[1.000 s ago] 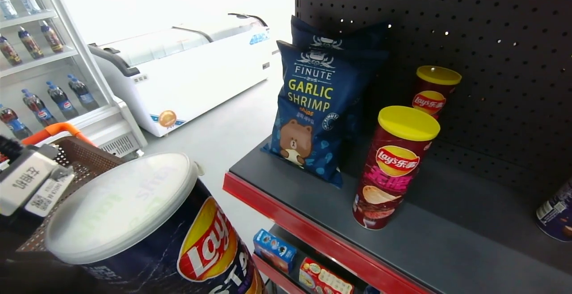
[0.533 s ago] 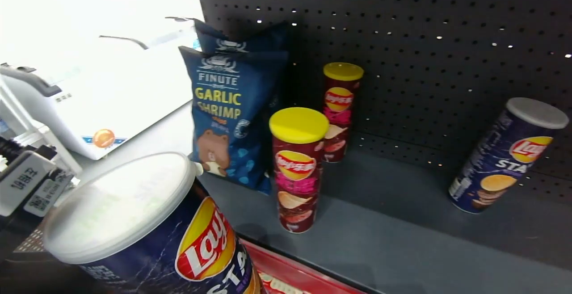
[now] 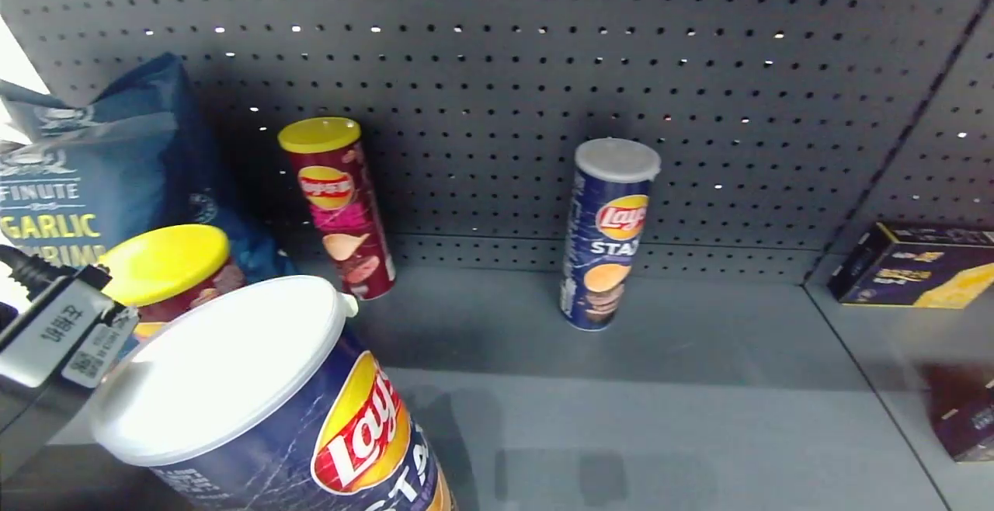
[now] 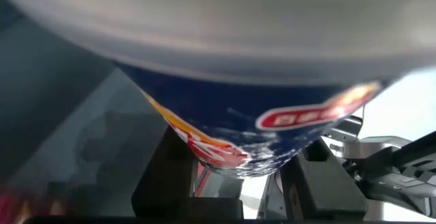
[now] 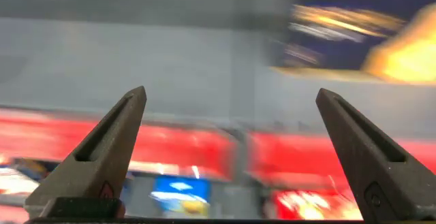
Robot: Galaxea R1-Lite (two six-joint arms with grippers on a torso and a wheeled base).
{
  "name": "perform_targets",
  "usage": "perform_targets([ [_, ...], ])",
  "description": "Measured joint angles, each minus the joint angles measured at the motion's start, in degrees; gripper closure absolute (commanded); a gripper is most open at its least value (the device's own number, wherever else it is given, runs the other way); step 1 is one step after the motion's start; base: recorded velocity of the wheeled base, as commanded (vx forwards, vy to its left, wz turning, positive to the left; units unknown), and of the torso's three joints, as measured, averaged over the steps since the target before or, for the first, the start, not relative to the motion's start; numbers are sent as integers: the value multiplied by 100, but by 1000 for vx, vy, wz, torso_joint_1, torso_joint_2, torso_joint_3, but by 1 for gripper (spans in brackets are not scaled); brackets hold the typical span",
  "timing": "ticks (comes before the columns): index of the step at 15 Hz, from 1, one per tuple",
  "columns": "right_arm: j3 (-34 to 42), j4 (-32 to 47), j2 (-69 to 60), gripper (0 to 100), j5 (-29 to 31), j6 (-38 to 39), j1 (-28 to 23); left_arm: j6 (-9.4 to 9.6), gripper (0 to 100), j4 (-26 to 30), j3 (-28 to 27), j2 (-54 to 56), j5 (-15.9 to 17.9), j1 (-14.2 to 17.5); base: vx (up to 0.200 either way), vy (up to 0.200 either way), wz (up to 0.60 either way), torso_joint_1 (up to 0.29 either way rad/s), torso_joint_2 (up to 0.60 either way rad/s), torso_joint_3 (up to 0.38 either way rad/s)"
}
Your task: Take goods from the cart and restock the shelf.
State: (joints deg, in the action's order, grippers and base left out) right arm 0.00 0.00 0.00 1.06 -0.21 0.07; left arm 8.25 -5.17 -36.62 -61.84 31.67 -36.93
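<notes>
View swung right — two blue cans (image 3: 256, 410) (image 3: 608, 235), two red cans (image 3: 339, 208) (image 3: 167, 266).

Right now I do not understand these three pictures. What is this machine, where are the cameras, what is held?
It is a two-armed robot restocking a shop shelf. The wide picture comes from its head camera; the other two from cameras on its wrists. The left gripper is shut on a dark blue chip can with a white plastic lid. The right gripper is open. On the grey metal shelf are two dark red chip cans with yellow lids, another blue can, blue snack bags and dark boxes.
</notes>
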Motion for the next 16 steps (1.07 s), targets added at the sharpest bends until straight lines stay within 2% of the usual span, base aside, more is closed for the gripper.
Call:
perform_targets([
  [16,0,0,0,0,0,5,-2,-21,100,-22,197,35,-12,160,0,0,0,0,0,0],
])
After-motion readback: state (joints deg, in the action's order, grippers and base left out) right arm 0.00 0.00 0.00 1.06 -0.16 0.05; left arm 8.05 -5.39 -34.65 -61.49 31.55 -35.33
